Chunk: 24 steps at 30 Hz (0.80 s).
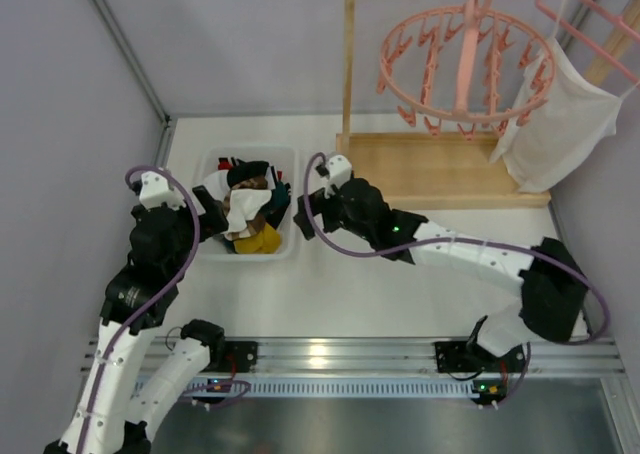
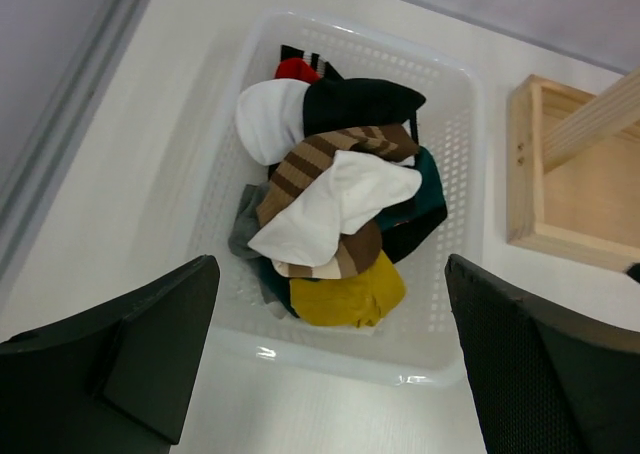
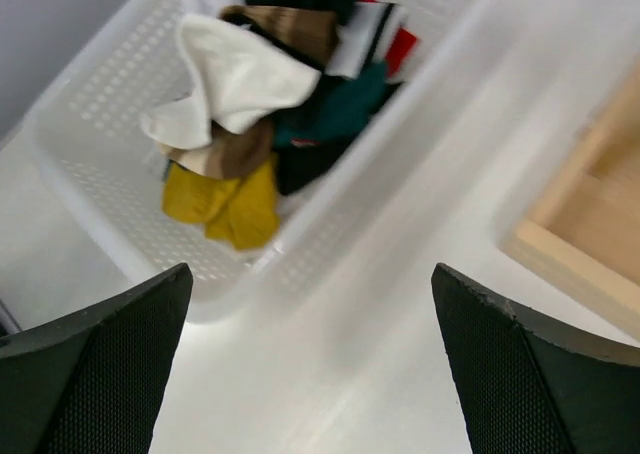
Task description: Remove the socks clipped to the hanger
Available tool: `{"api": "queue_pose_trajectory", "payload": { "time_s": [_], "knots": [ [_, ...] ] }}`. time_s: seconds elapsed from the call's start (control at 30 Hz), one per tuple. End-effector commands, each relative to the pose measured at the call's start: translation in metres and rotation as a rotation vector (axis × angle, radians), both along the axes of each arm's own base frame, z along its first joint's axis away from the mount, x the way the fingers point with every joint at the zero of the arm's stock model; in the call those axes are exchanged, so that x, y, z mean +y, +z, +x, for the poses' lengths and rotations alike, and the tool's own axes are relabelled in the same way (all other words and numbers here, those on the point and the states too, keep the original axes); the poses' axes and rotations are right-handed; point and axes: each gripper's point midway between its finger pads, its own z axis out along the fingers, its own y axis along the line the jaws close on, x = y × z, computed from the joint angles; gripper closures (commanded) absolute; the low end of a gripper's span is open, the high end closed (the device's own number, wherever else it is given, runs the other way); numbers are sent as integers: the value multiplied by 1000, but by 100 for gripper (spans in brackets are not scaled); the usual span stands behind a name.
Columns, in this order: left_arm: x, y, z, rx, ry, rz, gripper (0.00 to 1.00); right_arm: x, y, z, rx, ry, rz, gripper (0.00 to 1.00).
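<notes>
The round pink ring hanger [image 1: 458, 66] hangs from the wooden rail at the top right; no sock shows on its pegs. The socks [image 1: 248, 210], white, brown striped, black, teal and mustard, lie piled in a white perforated basket [image 1: 288, 174]. My left gripper [image 1: 212, 202] is open and empty at the basket's left side. In the left wrist view the socks [image 2: 340, 204] lie beyond the open gripper [image 2: 330, 374]. My right gripper [image 1: 306, 210] is open and empty just right of the basket, above the table. The right wrist view shows the socks [image 3: 240, 74] and the gripper [image 3: 310, 364].
A large white garment [image 1: 560, 124] hangs on a plain pink hanger at the far right. The wooden rack's base [image 1: 450, 169] and post [image 1: 348, 64] stand behind the right gripper. Grey walls close in on the left and back.
</notes>
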Motion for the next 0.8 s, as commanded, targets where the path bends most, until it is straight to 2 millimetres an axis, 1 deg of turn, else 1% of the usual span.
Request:
{"api": "queue_pose_trajectory", "payload": {
  "time_s": [0.0, 0.03, 0.07, 0.1, 0.13, 0.17, 0.2, 0.23, 0.27, 0.3, 0.33, 0.37, 0.4, 0.43, 0.47, 0.5, 0.6, 0.63, 0.67, 0.7, 0.77],
  "knots": [
    [-34, 10, 17, -54, -223, -67, 2, -99, 40, 11, -115, -324, -52, 1],
    [-34, 9, 18, -52, -227, -64, 2, -120, 27, 7, -108, -367, -95, 1],
    [-31, 9, 18, -55, -216, -55, 2, -137, 29, 4, -116, -407, -107, 1],
    [-28, 3, 19, -47, -208, -36, 2, -169, 40, -1, -136, -482, -120, 1],
    [-24, -2, 19, -41, -187, -26, 1, -186, 37, -6, -140, -511, -143, 1],
    [-23, -4, 19, -44, -189, -19, 1, -201, 40, -9, -147, -539, -158, 1],
    [-22, -6, 17, -48, -197, 1, 1, -225, 56, -13, -175, -598, -138, 1],
    [-21, -11, 16, -40, -192, 7, 2, -243, 52, -19, -168, -618, -186, 0],
    [-19, -12, 14, -44, -184, 12, 1, -255, 57, -23, -178, -632, -198, 1],
    [-16, -12, 12, -51, -170, 18, 2, -275, 70, -29, -201, -680, -172, 1],
    [-12, -12, 11, -56, -154, 24, 2, -288, 70, -35, -197, -694, -205, 1],
    [-9, -14, 9, -53, -143, 34, 2, -300, 74, -39, -208, -723, -208, 1],
    [-8, -10, 4, -81, -146, 40, 1, -314, 83, -47, -224, -744, -181, 1],
    [-7, -9, 1, -92, -148, 43, 2, -321, 88, -51, -230, -756, -175, 0],
    [-8, -6, -2, -107, -158, 42, 2, -331, 86, -57, -230, -761, -198, 1],
    [-8, -4, -6, -115, -165, 47, 1, -339, 92, -64, -241, -766, -174, 1],
    [-8, 12, -17, -156, -182, 53, 2, -356, 97, -77, -261, -768, -162, 1],
    [-9, 13, -18, -153, -187, 54, 1, -359, 97, -79, -266, -766, -169, 1],
    [-9, 15, -19, -155, -190, 54, 1, -366, 95, -82, -269, -777, -197, 1],
    [-10, 18, -19, -159, -193, 54, 2, -372, 98, -85, -270, -788, -197, 1],
    [-10, 19, -20, -161, -194, 51, 1, -376, 99, -90, -260, -788, -181, 0]
  ]
}}
